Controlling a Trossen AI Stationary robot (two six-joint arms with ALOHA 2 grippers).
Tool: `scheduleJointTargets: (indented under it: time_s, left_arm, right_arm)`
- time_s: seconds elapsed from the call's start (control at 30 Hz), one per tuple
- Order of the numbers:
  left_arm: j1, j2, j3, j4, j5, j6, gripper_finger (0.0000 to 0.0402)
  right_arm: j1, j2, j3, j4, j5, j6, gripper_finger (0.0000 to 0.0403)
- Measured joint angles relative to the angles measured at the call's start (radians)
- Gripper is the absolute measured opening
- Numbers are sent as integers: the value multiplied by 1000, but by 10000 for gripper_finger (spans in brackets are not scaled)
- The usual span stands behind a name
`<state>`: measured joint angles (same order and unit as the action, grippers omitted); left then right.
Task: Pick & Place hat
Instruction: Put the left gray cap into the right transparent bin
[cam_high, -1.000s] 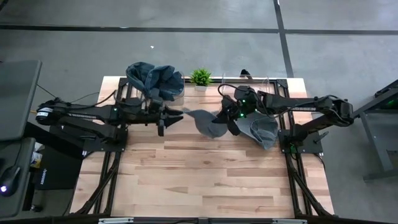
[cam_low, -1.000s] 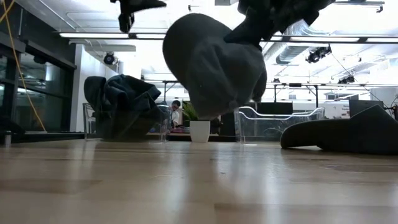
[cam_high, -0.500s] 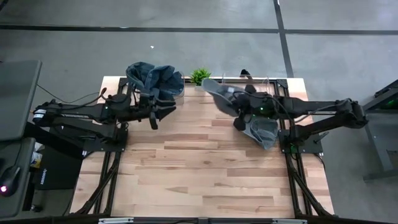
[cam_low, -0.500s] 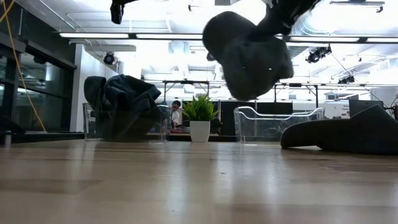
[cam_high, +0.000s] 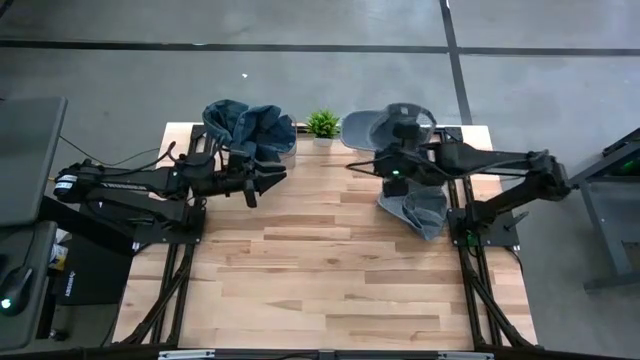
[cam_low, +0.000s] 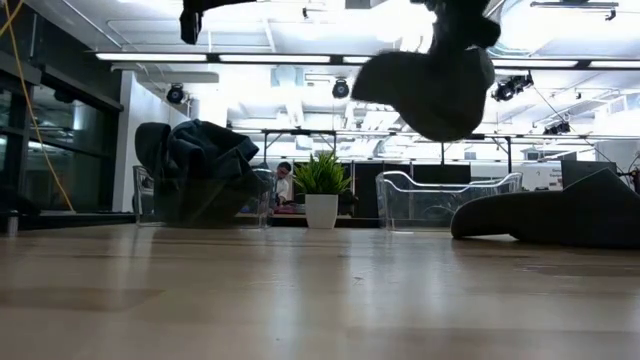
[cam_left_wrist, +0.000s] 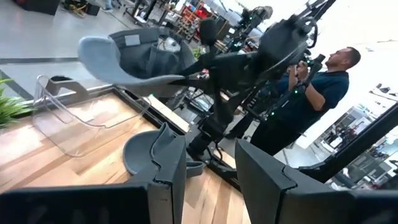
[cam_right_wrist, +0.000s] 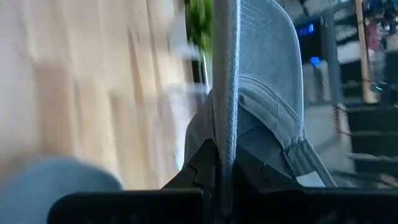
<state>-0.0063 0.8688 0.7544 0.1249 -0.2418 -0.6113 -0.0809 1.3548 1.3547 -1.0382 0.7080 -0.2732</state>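
Note:
My right gripper (cam_high: 392, 142) is shut on a grey cap (cam_high: 383, 124) and holds it in the air over the clear container (cam_high: 440, 130) at the table's far right. In the low view the cap (cam_low: 430, 88) hangs well above the table. My left gripper (cam_high: 272, 180) is open, touches nothing, and hovers left of the table's middle near the far edge. The left wrist view looks past its open fingers (cam_left_wrist: 211, 180) at the cap (cam_left_wrist: 134, 59). A second grey hat (cam_high: 420, 210) lies flat on the table below the right arm. My right gripper pinches a thin edge of the cap (cam_right_wrist: 225, 140) between its two fingers (cam_right_wrist: 199, 171). The edge is at the side of the stitched brim, with the crown farther from the fingers. The cap is lifted clear and juts out past the fingertips toward the far edge.
A clear bin piled with dark blue-grey hats (cam_high: 248, 125) stands at the far left. A small potted plant (cam_high: 322, 123) sits between the two containers. Bare wood (cam_high: 320, 260) fills the near half. A person (cam_left_wrist: 314, 93) stands in the room behind the right arm.
My right gripper has carried the cap from above the table's middle toward the far right, up over the clear container, and the cap has turned as it went. My left gripper has drawn back a little toward the table's left.

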Motion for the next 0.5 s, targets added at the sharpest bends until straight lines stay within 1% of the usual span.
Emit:
scheduleJointTargets:
  time_s: [0.17,0.3,0.37,0.5]
  left_arm:
    - [0,0,0,-1,3,0,115]
    - [0,0,0,-1,6,-3,115]
    - [0,0,0,-1,20,-5,115]
    - [0,0,0,-2,39,-7,115]
  right_arm:
    - [-43,150,101,-261,113,2,12]
    - [-93,234,116,-412,146,40,12]
    - [-118,258,108,-448,157,45,12]
    - [-158,269,70,-433,170,-12,12]
